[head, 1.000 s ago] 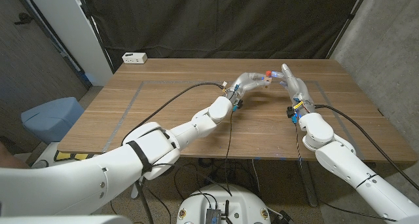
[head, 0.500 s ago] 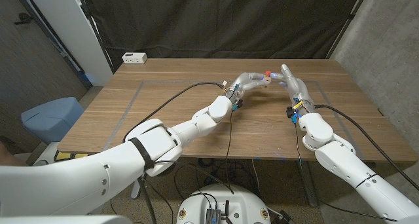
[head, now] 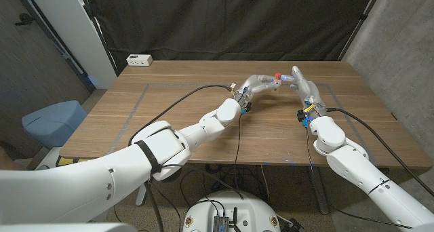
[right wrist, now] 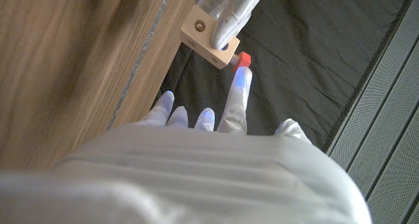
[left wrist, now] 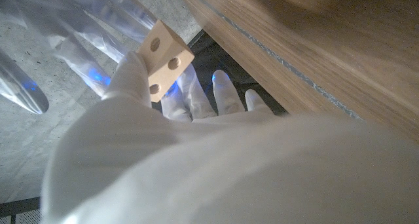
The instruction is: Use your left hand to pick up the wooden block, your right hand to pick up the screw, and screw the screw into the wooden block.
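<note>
No writing can be read. The wooden block (left wrist: 164, 59) is gripped by the left hand (head: 261, 83); the red-headed screw (right wrist: 241, 57), touching the block, is met by the right hand (head: 301, 83), whose grasp cannot be told.

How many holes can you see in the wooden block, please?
3 in the left wrist view, on two faces of the wooden block held by the left robot hand; other faces are hidden, so more may exist.

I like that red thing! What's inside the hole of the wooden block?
The red screw sticks into a hole in the wooden block, beside the right hand's fingertip. Its shaft is partly hidden inside. The left hand holds the block.
</note>
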`<state>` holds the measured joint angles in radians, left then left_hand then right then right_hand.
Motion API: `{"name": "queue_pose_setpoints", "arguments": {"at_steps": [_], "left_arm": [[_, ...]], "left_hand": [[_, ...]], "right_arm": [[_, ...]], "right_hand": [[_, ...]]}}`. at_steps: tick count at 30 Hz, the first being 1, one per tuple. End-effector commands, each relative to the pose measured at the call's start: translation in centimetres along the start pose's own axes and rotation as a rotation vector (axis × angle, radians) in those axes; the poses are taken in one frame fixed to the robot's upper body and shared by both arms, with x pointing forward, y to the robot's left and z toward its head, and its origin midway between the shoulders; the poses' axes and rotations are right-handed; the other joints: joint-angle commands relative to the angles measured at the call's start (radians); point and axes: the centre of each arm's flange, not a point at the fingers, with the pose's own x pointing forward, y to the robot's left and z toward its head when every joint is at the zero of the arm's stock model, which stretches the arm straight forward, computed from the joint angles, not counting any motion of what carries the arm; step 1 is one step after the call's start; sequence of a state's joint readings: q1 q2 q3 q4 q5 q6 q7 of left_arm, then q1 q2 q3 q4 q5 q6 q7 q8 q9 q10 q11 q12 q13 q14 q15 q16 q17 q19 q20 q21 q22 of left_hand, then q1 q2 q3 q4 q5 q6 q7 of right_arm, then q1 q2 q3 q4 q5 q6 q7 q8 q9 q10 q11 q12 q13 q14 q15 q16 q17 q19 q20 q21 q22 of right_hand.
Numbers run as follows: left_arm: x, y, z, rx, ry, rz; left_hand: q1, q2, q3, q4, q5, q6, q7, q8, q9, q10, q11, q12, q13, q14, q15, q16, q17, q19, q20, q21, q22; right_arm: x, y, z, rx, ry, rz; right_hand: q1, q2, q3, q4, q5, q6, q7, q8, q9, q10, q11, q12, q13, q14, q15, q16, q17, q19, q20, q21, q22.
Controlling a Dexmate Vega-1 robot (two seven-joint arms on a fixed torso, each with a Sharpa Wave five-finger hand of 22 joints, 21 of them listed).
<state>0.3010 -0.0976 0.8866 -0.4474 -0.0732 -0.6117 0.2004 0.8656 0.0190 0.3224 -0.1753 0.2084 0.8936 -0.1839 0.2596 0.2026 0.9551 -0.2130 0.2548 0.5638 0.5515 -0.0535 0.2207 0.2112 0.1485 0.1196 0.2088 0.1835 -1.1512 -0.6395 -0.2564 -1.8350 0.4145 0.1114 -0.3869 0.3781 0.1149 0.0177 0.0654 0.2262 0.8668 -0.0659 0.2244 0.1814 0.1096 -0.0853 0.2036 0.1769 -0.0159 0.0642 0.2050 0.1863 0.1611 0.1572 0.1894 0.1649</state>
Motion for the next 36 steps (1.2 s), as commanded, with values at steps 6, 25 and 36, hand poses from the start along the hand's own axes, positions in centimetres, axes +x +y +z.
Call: {"name": "queue_pose_setpoints", "arguments": {"at_steps": [6,25,36], "left_arm": [[0.4,-0.1,0.2,0.008,0.006,-0.006],[0.6,0.0,0.4,0.019,0.0,-0.013],[0.3,-0.1,0.4,0.017,-0.01,-0.011]], "left_hand": [[0.047,0.058,0.027,0.021,0.003,0.089,0.016,0.008,0.005,0.014,-0.005,0.007,0.014,0.009,-0.092,-0.001,0.003,0.004,-0.001,0.003,0.004],[0.046,0.058,0.026,0.022,0.003,0.089,0.016,0.008,0.005,0.014,-0.005,0.006,0.014,0.009,-0.091,-0.001,0.004,0.004,-0.001,0.003,0.004],[0.047,0.057,0.026,0.021,0.003,0.088,0.015,0.007,0.005,0.012,-0.005,0.006,0.014,0.008,-0.091,-0.001,0.004,0.004,-0.001,0.003,0.004]], "right_arm": [[0.5,-1.0,0.5,-0.022,0.007,-0.005],[1.7,-1.5,1.2,-0.054,0.028,0.061],[2.0,-1.4,1.1,-0.06,0.04,0.105]], "right_hand": [[-0.002,0.005,-0.001,-0.007,0.009,-0.071,0.004,-0.035,0.002,-0.014,0.011,-0.015,0.001,-0.002,0.011,-0.002,0.003,0.008,-0.005,0.004,0.005],[-0.032,-0.01,-0.017,0.0,0.006,-0.223,0.007,-0.059,0.004,-0.098,0.037,-0.03,0.002,-0.049,0.04,-0.015,0.007,-0.022,0.007,-0.006,0.005],[-0.053,-0.014,-0.027,0.008,0.007,-0.286,0.016,-0.057,0.004,-0.138,0.048,-0.031,0.002,-0.078,0.051,-0.018,0.009,-0.045,0.007,-0.01,0.004]]}}
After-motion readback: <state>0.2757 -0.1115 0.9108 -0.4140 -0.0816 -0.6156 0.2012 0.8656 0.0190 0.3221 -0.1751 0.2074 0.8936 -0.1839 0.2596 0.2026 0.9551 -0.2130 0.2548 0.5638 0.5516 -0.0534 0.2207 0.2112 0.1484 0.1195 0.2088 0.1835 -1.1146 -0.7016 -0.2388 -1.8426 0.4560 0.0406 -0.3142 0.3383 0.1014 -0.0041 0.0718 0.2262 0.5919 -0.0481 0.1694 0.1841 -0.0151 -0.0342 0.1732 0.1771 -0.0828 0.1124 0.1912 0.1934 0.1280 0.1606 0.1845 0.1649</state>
